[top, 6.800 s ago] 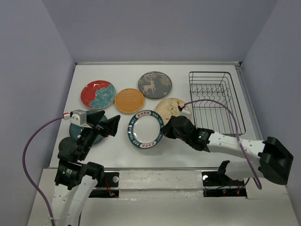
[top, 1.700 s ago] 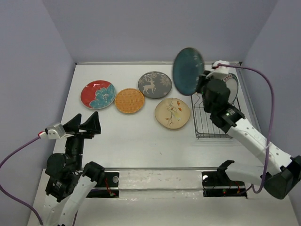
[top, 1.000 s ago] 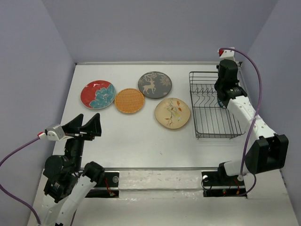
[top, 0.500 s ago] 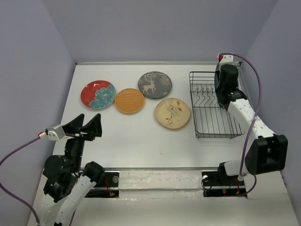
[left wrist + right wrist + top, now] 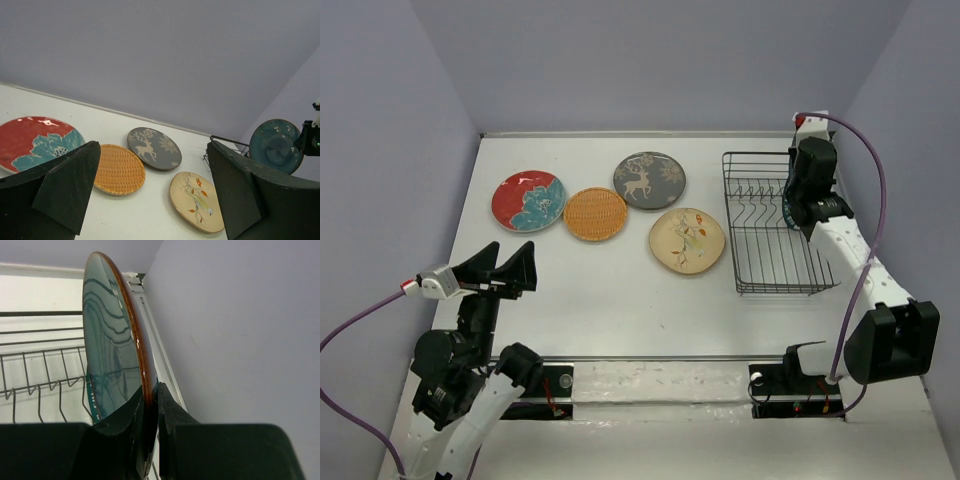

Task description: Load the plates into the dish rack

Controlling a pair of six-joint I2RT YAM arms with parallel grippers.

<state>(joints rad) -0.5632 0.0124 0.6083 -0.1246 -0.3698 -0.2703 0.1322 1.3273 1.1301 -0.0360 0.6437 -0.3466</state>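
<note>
- The right tool (image 5: 150,399) is clenched on the rim of the dark teal plate (image 5: 112,340), with one finger on each face.
- The plate stands on edge, nearly upright, over the right side of the dish rack (image 5: 731,225). The rack's prongs show to the left of the plate in the right wrist view.
- I cannot tell whether the plate's lower edge touches the rack wires.
- The rack sits at the right of the bench (image 5: 610,300), close to the side wall.
- Four plates lie flat on the bench, left of the rack.
- The red plate with the teal flower (image 5: 528,200) is farthest left.
- The orange woven-look plate (image 5: 595,213) lies just beside the red one.
- The grey deer plate (image 5: 649,180) lies farther back.
- The cream floral plate (image 5: 687,240) lies nearest the rack.
- The left tool (image 5: 505,263) is released, its fingers spread wide and holding nothing. It hangs above the near left of the bench, well apart from the plates.
</note>
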